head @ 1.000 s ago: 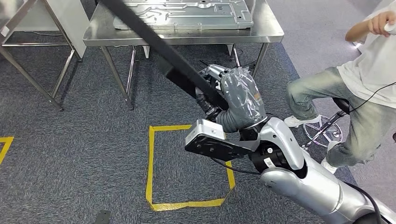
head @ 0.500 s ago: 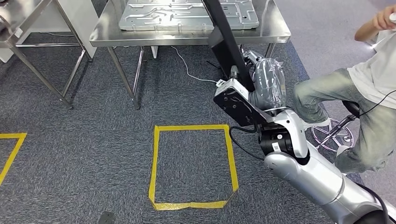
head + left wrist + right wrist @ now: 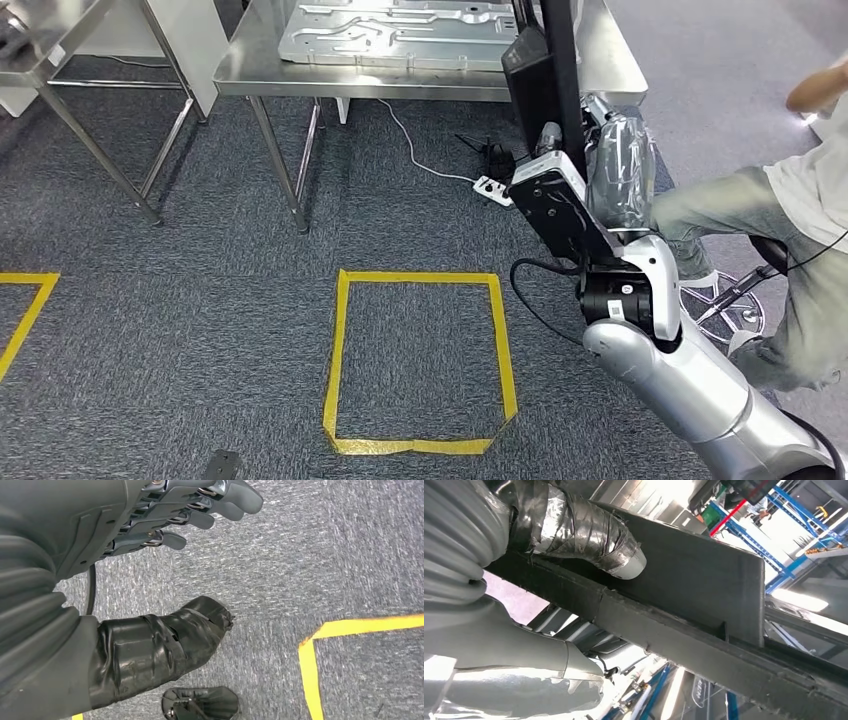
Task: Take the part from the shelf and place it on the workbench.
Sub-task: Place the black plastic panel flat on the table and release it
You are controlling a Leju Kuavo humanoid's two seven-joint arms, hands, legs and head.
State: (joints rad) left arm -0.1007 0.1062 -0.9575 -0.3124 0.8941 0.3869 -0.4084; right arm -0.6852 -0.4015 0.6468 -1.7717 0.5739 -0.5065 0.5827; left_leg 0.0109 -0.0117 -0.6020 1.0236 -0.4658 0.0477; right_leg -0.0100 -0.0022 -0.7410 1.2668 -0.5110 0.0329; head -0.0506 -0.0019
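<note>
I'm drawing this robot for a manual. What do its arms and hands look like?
Right arm: glossy silver shell, black joint, black cable. Right hand: grey ribbed cover under clear plastic, taped thumb. Left hand: grey cover, dark metal fingers, black-taped thumb.

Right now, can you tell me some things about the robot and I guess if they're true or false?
1. The right hand holds a long black part. True.
2. The left hand is holding a part too. False: it holds nothing, fingers apart, above the carpet.
3. A big metal plate lies on the steel workbench. True.
4. The yellow tape square on the floor has a box inside it. False: only carpet shows inside it.
5. A person sits on the robot's right. True.
</note>
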